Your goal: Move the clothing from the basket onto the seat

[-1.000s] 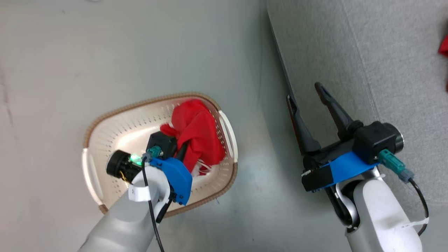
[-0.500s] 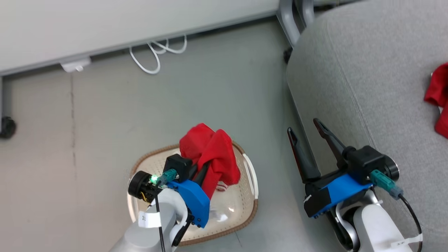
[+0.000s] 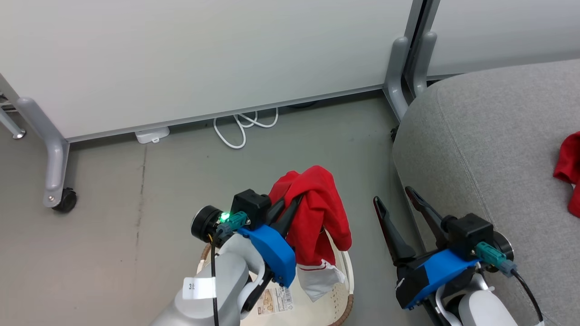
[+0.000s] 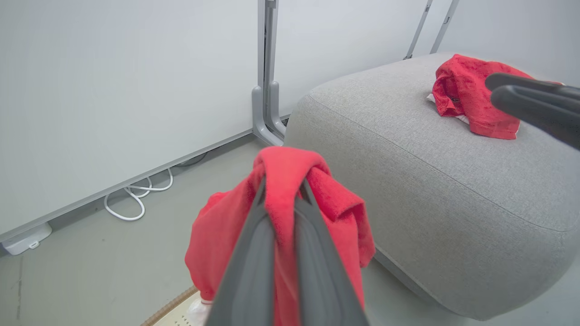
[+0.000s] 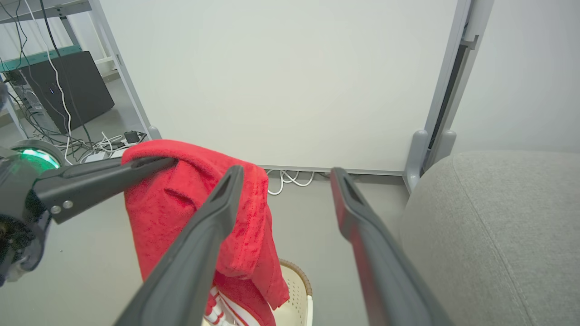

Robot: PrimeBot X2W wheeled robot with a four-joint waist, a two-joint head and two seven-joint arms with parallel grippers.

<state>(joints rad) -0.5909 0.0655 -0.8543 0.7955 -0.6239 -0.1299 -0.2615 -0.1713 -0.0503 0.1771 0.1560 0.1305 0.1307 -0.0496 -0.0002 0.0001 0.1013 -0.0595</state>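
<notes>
Now holding the red garment (image 3: 317,213) in the left gripper (image 3: 297,199), clamped tight on a fold near the top, letting the rest drape down both sides of the fingers (image 4: 249,262). Gripped high, probably to lift the whole piece in one go and keep the white hem (image 3: 317,283) from snagging on the basket (image 3: 346,271). Hanging over the basket's seat-side end, with that hem low by the rim; cannot tell whether touching it. Leaving the basket on the floor (image 3: 136,203), just beside the seat (image 3: 476,136).

Keeping the right gripper (image 3: 392,194) spread wide and empty, parked between basket and seat edge. Likely just out of the way, or ready to help with the drop. Already got a second red garment (image 4: 471,99) lying crumpled on top of the seat, well apart from the held one, so judging the job partway done.

Versus a second ago: back then bunched down inside the basket with the left gripper buried in it, now raised out and dangling free. Same tight pinch throughout, same spread right gripper. Also tilted the head camera up: now seeing the white wall panel (image 3: 204,59) and a looped white cable (image 3: 240,131) at its foot, with the basket pushed to the bottom edge of the head view. Camera shift, not a basket move.
</notes>
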